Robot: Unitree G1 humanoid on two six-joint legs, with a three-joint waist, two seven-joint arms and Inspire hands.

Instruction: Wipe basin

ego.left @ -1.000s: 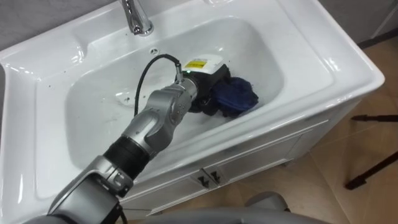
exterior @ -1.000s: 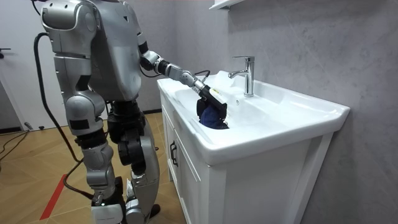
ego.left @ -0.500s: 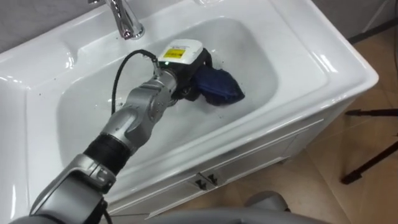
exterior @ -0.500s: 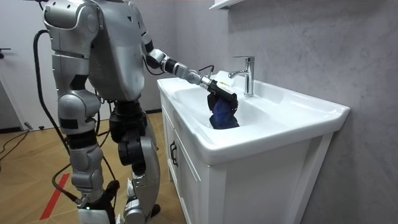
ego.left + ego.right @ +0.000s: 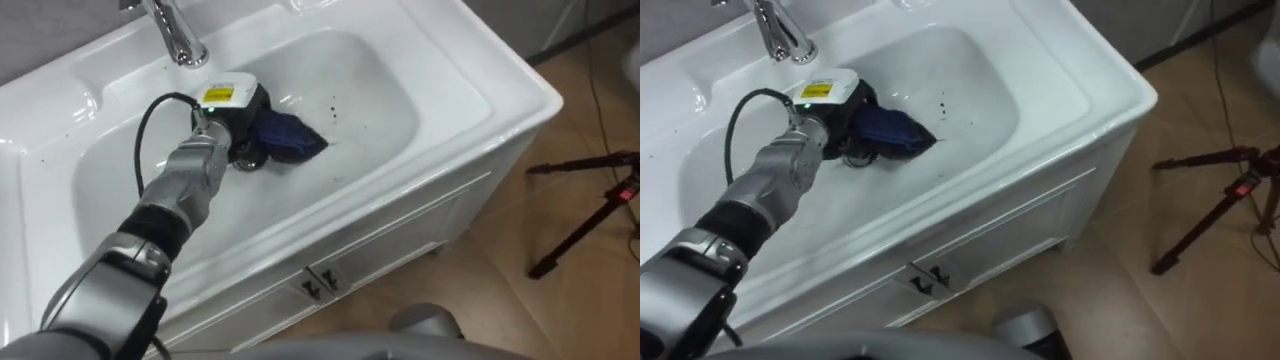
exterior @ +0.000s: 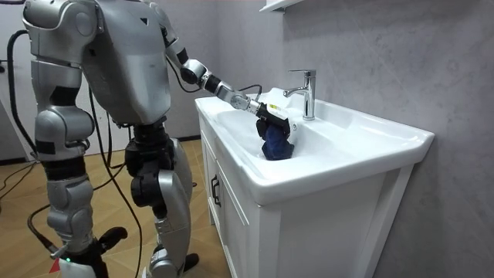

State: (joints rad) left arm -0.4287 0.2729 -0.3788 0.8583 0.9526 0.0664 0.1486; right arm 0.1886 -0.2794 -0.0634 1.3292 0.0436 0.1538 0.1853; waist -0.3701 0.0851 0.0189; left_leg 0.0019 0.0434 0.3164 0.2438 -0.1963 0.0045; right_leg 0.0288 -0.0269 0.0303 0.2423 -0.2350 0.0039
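The white basin (image 5: 370, 85) is set in a white vanity with a chrome tap (image 5: 175, 40) at its back. My left hand (image 5: 238, 112) reaches in from the lower left and rests on the basin floor just in front of the tap. Its fingers are curled on a dark blue cloth (image 5: 288, 138), which is bunched against the basin floor to the hand's right. In the room view the left hand (image 6: 272, 117) holds the cloth (image 6: 275, 145) below the tap (image 6: 307, 93). My right hand (image 6: 77, 255) hangs low at my side there.
Small dark specks (image 5: 330, 105) lie on the basin floor right of the cloth. The vanity's cabinet doors (image 5: 330, 275) face me below the rim. A black tripod (image 5: 590, 200) stands on the wooden floor to the right. I stand at the vanity's front.
My left hand has slid the cloth from the basin's front right toward the tap at the back left. My body has shifted toward the room view's left.
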